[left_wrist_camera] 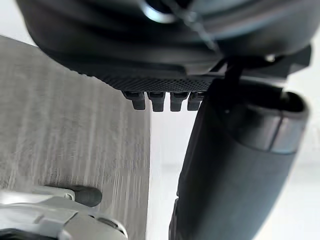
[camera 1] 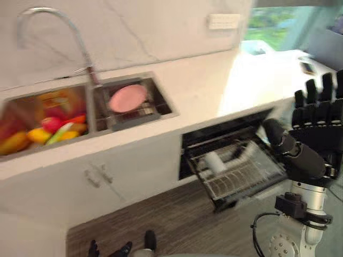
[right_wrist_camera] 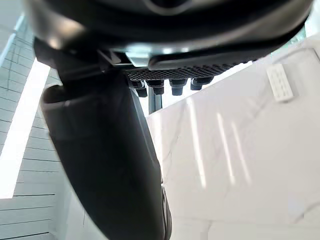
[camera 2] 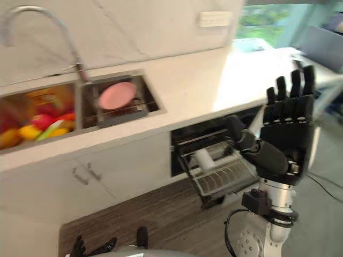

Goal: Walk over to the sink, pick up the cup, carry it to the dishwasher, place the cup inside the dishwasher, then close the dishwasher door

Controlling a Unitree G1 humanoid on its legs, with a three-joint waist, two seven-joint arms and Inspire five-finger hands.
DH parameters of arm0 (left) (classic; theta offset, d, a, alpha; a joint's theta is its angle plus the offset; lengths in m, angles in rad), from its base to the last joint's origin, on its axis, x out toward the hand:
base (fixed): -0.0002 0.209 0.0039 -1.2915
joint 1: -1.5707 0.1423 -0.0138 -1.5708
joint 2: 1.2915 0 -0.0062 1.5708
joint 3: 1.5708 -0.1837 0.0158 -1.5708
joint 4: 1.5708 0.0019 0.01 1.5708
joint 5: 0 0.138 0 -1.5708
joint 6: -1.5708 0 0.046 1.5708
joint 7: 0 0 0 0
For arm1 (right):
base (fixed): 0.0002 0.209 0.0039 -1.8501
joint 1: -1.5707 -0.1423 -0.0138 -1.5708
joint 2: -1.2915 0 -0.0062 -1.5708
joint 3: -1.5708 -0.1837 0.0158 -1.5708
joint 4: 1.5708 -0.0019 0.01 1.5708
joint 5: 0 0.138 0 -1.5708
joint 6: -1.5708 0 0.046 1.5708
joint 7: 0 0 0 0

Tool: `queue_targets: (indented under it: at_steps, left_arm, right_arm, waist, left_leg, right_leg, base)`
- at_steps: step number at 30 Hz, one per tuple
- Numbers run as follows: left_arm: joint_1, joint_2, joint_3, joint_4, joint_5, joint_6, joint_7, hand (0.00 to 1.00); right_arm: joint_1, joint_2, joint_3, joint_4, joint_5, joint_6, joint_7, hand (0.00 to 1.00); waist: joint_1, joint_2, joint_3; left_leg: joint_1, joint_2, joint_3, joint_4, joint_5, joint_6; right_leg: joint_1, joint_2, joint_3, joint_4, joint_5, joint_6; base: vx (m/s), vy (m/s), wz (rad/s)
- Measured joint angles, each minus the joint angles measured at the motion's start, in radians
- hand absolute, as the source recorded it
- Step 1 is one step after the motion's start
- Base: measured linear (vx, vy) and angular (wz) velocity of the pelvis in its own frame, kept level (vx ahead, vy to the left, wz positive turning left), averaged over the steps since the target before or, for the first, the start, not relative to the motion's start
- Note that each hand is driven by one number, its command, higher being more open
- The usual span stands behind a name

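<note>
Closest to the head camera stood the right hand [camera 2: 289,136], raised palm-forward before the dishwasher [camera 1: 225,134]. Its fingers were straight and pointing up, its thumb reached out toward the counter [camera 1: 214,85], and it grasped nothing. The left eye view cut it off at the frame's edge, while the right eye view took in the whole hand. Its own wrist view looked past the thumb at the marble wall and a white socket [right_wrist_camera: 280,82].

The left hand [left_wrist_camera: 165,85] hung low. In its wrist view the fingertips sat in a loose row beside the thumb, released and empty, above the wood-grain floor [left_wrist_camera: 65,125].

The dishwasher was open with its wire rack [camera 1: 246,176] drawn out. On the rack lay a white cylinder, apparently the cup [camera 1: 215,161], clear of both hands. It seemed to lie on its side, long axis slanting from the machine's inside toward the rack's front. Blur hid which end was the mouth.

Further left was the sink [camera 1: 163,101], with 2 basins. A pink plate [camera 1: 127,98] rested on a rack in the one nearer the dishwasher. The other held a smeared heap of yellow, red and green items [camera 1: 43,131], too blurred to name. The faucet [camera 1: 92,75] rose from between the basins.
</note>
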Motion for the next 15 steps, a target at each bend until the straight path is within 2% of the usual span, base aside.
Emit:
queue_targets:
  at_steps: [1,2,3,4,5,6,7,9,10,11,12,13,14,15]
  left_arm:
    - [-0.012,-0.008,0.013,0.024,0.001,0.002,-0.005,1.0]
    - [-0.015,-0.014,0.02,0.042,0.001,0.006,-0.007,1.0]
    - [-0.02,-0.015,0.036,0.07,0.004,0.015,-0.01,1.0]
    - [-0.023,-0.008,0.037,0.097,0.023,0.019,-0.015,1.0]
    - [-0.029,-0.004,0.033,0.113,0.036,0.021,-0.016,1.0]
    - [-0.046,0.01,0.028,0.144,0.067,0.028,-0.03,1.0]
    - [-0.056,0.016,0.026,0.153,0.082,0.034,-0.04,1.0]
    - [-0.076,0.027,0.019,0.171,0.099,0.041,-0.053,1.0]
    - [-0.092,0.039,0.008,0.172,0.099,0.05,-0.059,1.0]
    - [-0.109,0.049,-0.013,0.171,0.096,0.059,-0.063,1.0]
    - [-0.115,0.053,-0.021,0.172,0.095,0.061,-0.063,1.0]
    - [-0.115,0.084,-0.022,0.169,0.097,0.057,-0.072,1.0]
    - [-0.091,0.095,-0.013,0.139,0.097,0.049,-0.068,1.0]
    - [-0.089,0.099,-0.004,0.144,0.097,0.058,-0.059,1.0]
  right_arm:
    - [-0.016,-0.024,-0.017,0.001,-0.005,0.0,-0.028,1.0]
    - [-0.026,-0.035,-0.027,0.004,-0.005,-0.001,-0.039,1.0]
    - [-0.054,-0.041,-0.034,0.011,-0.005,-0.002,-0.054,1.0]
    - [-0.089,-0.042,-0.039,0.026,-0.005,-0.013,-0.062,1.0]
    - [-0.106,-0.043,-0.045,0.039,-0.005,-0.017,-0.064,1.0]
    - [-0.136,-0.039,-0.058,0.082,-0.01,-0.024,-0.089,1.0]
    - [-0.152,-0.037,-0.063,0.107,-0.021,-0.024,-0.104,1.0]
    - [-0.162,-0.03,-0.06,0.135,-0.044,-0.024,-0.117,1.0]
    - [-0.162,-0.02,-0.052,0.14,-0.055,-0.024,-0.117,1.0]
    - [-0.161,-0.014,-0.05,0.14,-0.076,-0.024,-0.115,1.0]
    - [-0.155,-0.011,-0.049,0.141,-0.089,-0.024,-0.114,1.0]
    - [-0.133,0.014,-0.041,0.139,-0.107,-0.025,-0.113,1.0]
    - [-0.127,0.012,-0.041,0.124,-0.112,-0.028,-0.107,1.0]
    - [-0.115,0.015,-0.042,0.136,-0.106,-0.04,-0.098,1.0]
  waist:
    - [0.013,0.012,0.0]
    - [0.023,0.018,0.0]
    - [0.031,0.018,0.0]
    - [0.028,0.02,0.004]
    - [0.024,0.026,0.006]
    - [0.022,0.03,0.01]
    - [0.022,0.039,0.021]
    - [0.022,0.04,0.049]
    - [0.019,0.04,0.064]
    - [0.007,0.046,0.077]
    - [-0.004,0.045,0.079]
    - [-0.021,-0.012,0.075]
    - [-0.005,-0.018,0.085]
    - [-0.006,-0.029,0.088]
  left_leg:
    - [-0.023,-0.015,-0.005,0.043,0.002,0.002]
    - [-0.03,-0.031,-0.015,0.054,-0.004,0.024]
    - [-0.03,-0.069,-0.034,0.041,-0.015,0.039]
    - [-0.03,-0.102,-0.056,0.017,-0.016,0.039]
    - [-0.028,-0.109,-0.062,0.005,-0.016,0.039]
    - [-0.022,-0.121,-0.083,-0.009,-0.021,0.032]
    - [-0.011,-0.121,-0.094,-0.012,-0.02,0.037]
    - [0.03,-0.122,-0.108,-0.038,-0.025,0.043]
    - [0.053,-0.118,-0.115,-0.067,-0.026,0.042]
    - [0.064,-0.112,-0.136,-0.073,-0.04,0.034]
    - [0.068,-0.112,-0.142,-0.073,-0.068,0.013]
    - [0.061,-0.142,-0.132,0.01,-0.132,-0.006]
    - [0.065,-0.129,-0.214,0.127,-0.158,0.123]
    - [0.088,-0.143,-0.201,0.122,-0.158,0.13]
  right_leg:
    - [0.018,-0.013,-0.034,0.006,-0.008,0.012]
    - [0.026,-0.022,-0.05,0.013,-0.013,0.013]
    - [0.031,-0.046,-0.069,0.033,-0.026,-0.013]
    - [0.013,-0.076,-0.081,0.09,-0.035,-0.041]
    - [-0.004,-0.093,-0.08,0.14,-0.031,-0.05]
    - [-0.065,-0.143,-0.027,0.285,-0.01,-0.083]
    - [-0.096,-0.156,0.022,0.377,0.006,-0.108]
    - [-0.148,-0.168,0.115,0.507,0.057,-0.165]
    - [-0.222,-0.143,0.22,0.628,0.042,-0.146]
    - [-0.286,-0.075,0.312,0.701,0.005,-0.112]
    - [-0.308,-0.038,0.343,0.705,-0.009,-0.108]
    - [-0.351,-0.036,0.384,0.66,-0.029,-0.115]
    - [-0.37,-0.029,0.393,0.621,-0.056,-0.085]
    - [-0.36,-0.044,0.391,0.604,-0.08,-0.089]
  base:
    - [0.03,0.142,1.3]
    - [0.05,0.168,0.88]
    - [0.08,0.189,0.81]
    - [0.08,0.199,0.79]
    - [0.09,0.269,0.78]
    - [0.08,0.225,0.56]
    - [0.08,0.218,0.44]
    - [0.08,0.143,0.15]
    - [0.11,0.135,0.25]
    - [0.08,0.078,0.33]
    - [0.12,0.051,0.49]
    - [0.22,-0.02,0.09]
    - [0.25,-0.057,-0.05]
    - [0.29,-0.083,-0.34]
